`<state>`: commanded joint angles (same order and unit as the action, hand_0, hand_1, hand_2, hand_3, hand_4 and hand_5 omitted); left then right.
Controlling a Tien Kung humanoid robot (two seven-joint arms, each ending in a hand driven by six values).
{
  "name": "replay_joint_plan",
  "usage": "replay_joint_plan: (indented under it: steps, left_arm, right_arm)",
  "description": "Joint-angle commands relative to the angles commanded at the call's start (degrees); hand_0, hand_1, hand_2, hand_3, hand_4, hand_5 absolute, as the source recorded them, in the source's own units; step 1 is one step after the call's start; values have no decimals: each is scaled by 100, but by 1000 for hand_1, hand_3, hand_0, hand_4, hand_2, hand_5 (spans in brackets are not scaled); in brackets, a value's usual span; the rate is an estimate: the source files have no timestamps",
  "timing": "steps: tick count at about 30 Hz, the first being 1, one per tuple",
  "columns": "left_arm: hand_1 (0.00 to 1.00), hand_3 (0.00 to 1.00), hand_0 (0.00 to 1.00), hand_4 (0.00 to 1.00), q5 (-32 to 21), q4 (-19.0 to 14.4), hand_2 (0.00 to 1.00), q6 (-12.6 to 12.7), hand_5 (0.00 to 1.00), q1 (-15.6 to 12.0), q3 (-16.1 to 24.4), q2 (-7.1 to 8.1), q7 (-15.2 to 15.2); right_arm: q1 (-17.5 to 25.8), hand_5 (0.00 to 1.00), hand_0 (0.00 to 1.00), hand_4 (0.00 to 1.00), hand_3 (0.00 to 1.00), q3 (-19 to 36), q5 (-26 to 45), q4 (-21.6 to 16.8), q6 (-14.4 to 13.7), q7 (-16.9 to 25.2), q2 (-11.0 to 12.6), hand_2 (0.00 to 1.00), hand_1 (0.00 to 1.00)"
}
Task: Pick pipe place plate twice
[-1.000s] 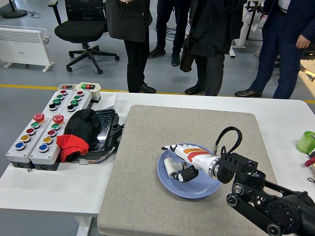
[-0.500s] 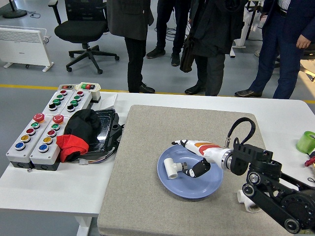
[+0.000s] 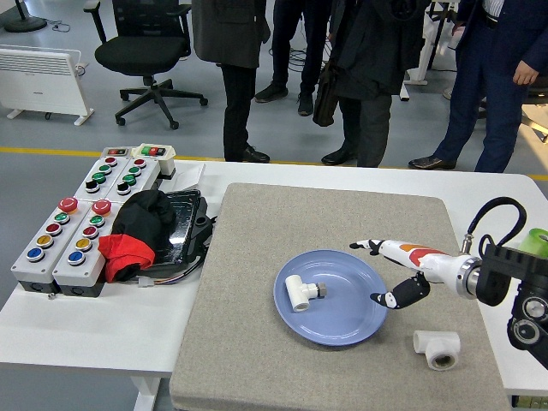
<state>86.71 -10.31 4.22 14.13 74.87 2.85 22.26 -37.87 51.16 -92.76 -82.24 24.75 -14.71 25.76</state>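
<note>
A white T-shaped pipe fitting [image 3: 302,293] lies on the left part of the blue plate [image 3: 347,321], which sits on the grey mat [image 3: 257,257]. A second white pipe fitting [image 3: 437,348] lies on the mat to the right of the plate, near the front. My right hand [image 3: 390,272] hovers over the plate's right rim with its fingers spread and nothing in them, well apart from both fittings. The left arm is out of view.
Four grey button boxes [image 3: 64,235] and a black-and-red cloth [image 3: 137,231] occupy the table's left side. A green object [image 3: 533,247] sits at the right edge. Several people stand beyond the table's far side, and an office chair [image 3: 145,51] is behind them.
My right hand let go of the pipe fitting on the plate and drew back to the right. The second fitting on the mat came into view as the arm cleared.
</note>
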Motion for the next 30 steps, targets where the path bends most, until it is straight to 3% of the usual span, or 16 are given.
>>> replay_joint_plan:
  steps: [7, 11, 22, 30]
  left_arm:
    - [749, 647, 723, 398, 32, 0, 702, 5, 998, -27, 6, -8, -2]
    - [749, 647, 723, 398, 56, 0, 702, 1, 998, -41, 10, -16, -5]
    - [748, 647, 723, 400, 63, 0, 702, -4, 998, -60, 4, -26, -21]
    - [748, 647, 723, 400, 32, 0, 701, -9, 998, -27, -9, -27, -25]
  right_arm:
    - [717, 371, 998, 768, 998, 347, 10, -675, 255, -30, 715, 998, 934]
    - [999, 371, 998, 768, 998, 397, -69, -845, 338, 57, 933, 998, 934]
    - [1235, 364, 998, 785, 998, 267, -295, -855, 433, 110, 1037, 998, 941]
    - [1188, 337, 998, 797, 998, 13, -618, -627, 220, 197, 1036, 998, 943]
